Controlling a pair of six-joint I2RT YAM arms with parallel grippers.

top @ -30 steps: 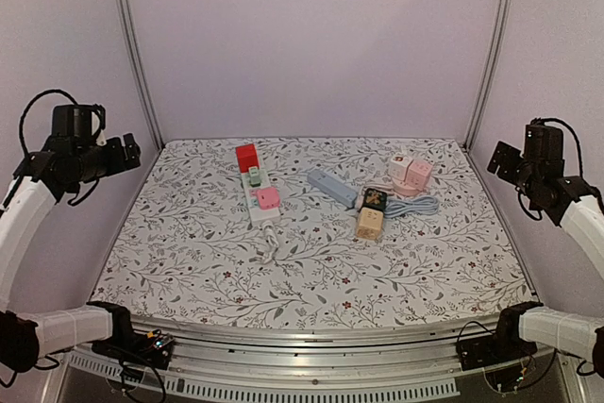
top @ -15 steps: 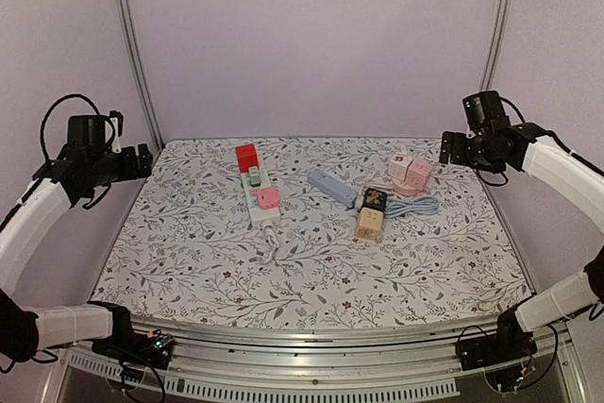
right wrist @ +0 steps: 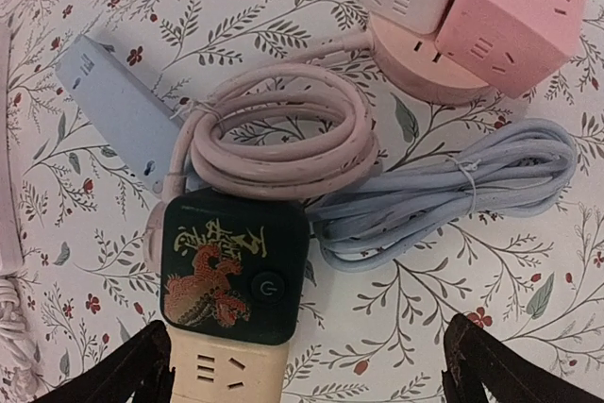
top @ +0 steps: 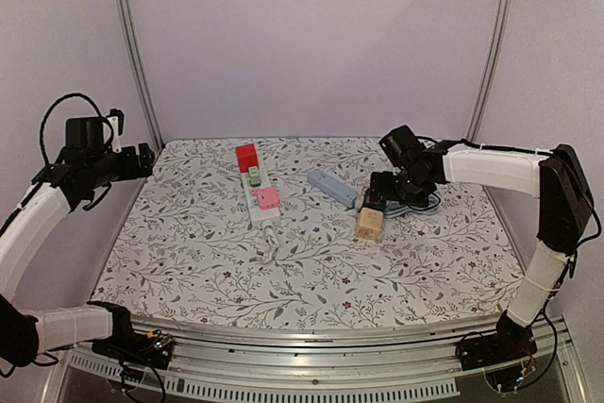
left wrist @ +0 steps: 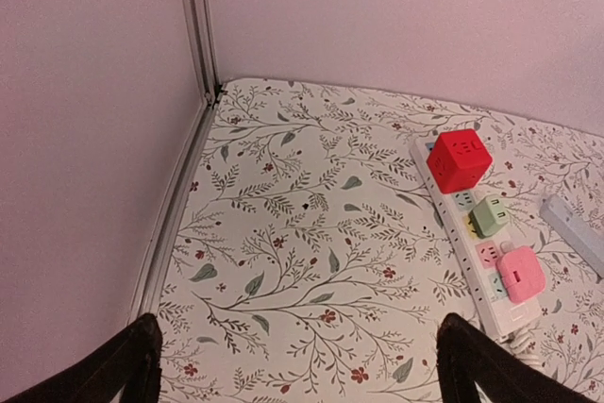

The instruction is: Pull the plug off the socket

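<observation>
Power strip (top: 260, 197): left of centre, pink plug (top: 268, 197) seated.
Right gripper (top: 377, 195): above black cube, not touching.

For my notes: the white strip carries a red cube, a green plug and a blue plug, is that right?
Nearly: the left wrist view shows the strip carrying a red cube, a green plug and a pink plug, not blue.

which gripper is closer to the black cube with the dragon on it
Right. The right gripper hovers directly above the black dragon cube; the left gripper hangs far off to the left, beyond the white power strip.
</observation>
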